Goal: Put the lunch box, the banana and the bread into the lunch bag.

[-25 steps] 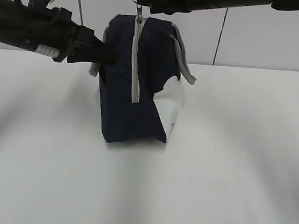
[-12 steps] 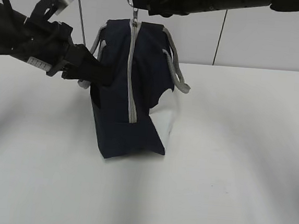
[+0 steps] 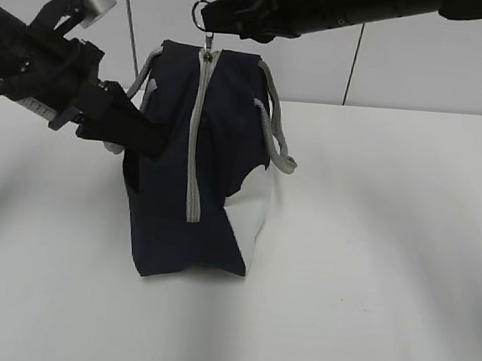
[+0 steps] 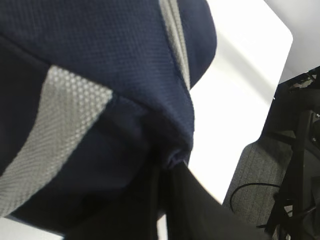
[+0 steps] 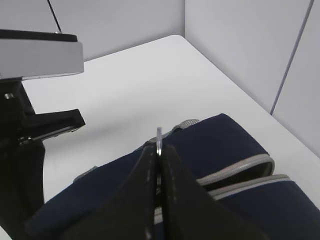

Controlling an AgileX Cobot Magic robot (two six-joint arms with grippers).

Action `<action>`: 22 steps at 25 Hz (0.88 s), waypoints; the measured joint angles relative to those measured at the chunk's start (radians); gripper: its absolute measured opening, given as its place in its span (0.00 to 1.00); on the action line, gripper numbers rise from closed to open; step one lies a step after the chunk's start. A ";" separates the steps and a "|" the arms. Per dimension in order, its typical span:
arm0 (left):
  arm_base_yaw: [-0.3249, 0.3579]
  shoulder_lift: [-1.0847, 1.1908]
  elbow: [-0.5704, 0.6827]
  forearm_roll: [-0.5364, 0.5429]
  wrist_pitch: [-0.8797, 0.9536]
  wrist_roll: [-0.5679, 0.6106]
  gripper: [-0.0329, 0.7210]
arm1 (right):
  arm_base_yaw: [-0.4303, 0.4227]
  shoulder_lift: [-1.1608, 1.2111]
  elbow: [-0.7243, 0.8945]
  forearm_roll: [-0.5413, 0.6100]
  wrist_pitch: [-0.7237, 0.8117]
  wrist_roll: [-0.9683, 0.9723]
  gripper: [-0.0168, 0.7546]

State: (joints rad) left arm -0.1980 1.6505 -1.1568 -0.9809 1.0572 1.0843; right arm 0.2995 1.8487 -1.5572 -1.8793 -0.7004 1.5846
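Exterior view: lunch bag (image 3: pixel 196 164) standing on the white table (image 3: pixel 385 269), now shifted leftward and sitting squarer than a second ago, zipper strip (image 3: pixel 198 134) straighter. Right gripper (image 3: pixel 214 24) clamped shut on the zipper ring (image 3: pixel 202 12) above the bag; left gripper (image 3: pixel 143 138) pinching the bag's left end.

Left wrist view: fingers (image 4: pixel 170 200) nearly closed on bunched navy fabric.

Right wrist view: fingers (image 5: pixel 150 200) shut around the thin metal pull.

Probably zipping closed. Lunch box, banana, bread nowhere visible, perhaps inside.

white tabletop (image 3: pixel 368 268), pale grey panelled wall (image 3: pixel 436 71) with dark vertical seams, soft shadows, grey floor (image 4: pixel 255 170)
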 joint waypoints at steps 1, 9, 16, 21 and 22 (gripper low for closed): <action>0.000 0.000 0.000 0.010 0.000 -0.005 0.05 | 0.000 0.000 0.000 0.000 0.009 0.000 0.00; 0.000 -0.001 0.000 0.050 -0.014 -0.037 0.05 | 0.000 0.062 -0.060 0.036 0.048 -0.011 0.00; 0.000 -0.001 0.000 0.067 -0.014 -0.039 0.05 | 0.000 0.167 -0.187 0.042 0.056 0.004 0.00; 0.000 -0.001 0.000 0.100 -0.001 -0.039 0.05 | 0.000 0.252 -0.279 0.044 0.056 0.042 0.00; 0.000 -0.001 0.000 0.104 -0.001 -0.039 0.05 | 0.000 0.266 -0.298 0.044 0.054 0.049 0.00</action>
State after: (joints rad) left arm -0.1980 1.6493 -1.1568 -0.8768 1.0565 1.0449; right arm 0.2995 2.1145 -1.8557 -1.8353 -0.6468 1.6335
